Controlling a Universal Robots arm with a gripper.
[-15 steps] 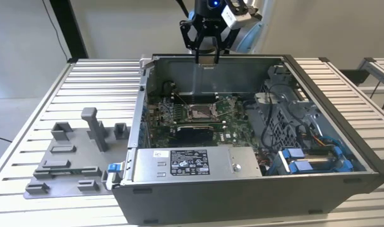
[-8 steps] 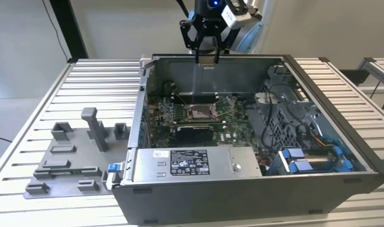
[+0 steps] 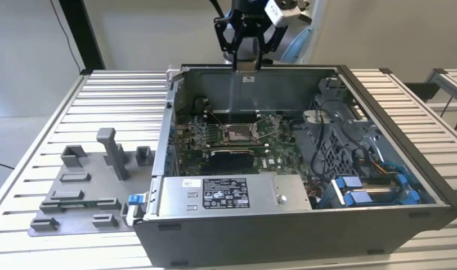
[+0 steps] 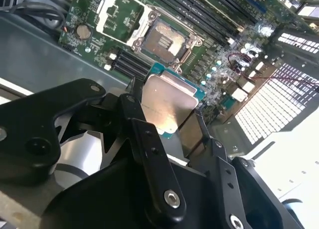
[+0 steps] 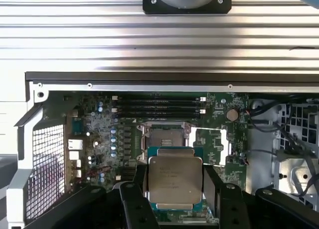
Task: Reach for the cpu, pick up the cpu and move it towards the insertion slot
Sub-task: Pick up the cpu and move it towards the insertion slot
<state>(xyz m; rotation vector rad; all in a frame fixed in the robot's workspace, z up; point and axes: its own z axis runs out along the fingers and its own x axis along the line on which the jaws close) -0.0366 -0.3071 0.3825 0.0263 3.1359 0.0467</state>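
Fingers (image 5: 130, 199) clamped on two opposite edges of the cpu (image 5: 175, 178). Chip held above the open computer case (image 3: 408, 169), silvery face toward the wrist cameras, square, no long axis. Insertion slot (image 5: 164, 137) lies below, uncovered.

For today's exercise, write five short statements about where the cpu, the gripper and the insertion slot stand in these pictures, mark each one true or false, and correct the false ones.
1. The gripper holds the cpu between its fingers. True.
2. The cpu already sits in the insertion slot. False: in both wrist views it is held clear of the slot, which lies open and bare.
3. In the exterior view the gripper is above the back wall of the computer case. True.
4. The grey fixture plate lies inside the case. False: it lies on the slatted table, toward the exterior view's left of the case.
5. The case stands closed with its side panel on. False: it is open, showing the green motherboard.
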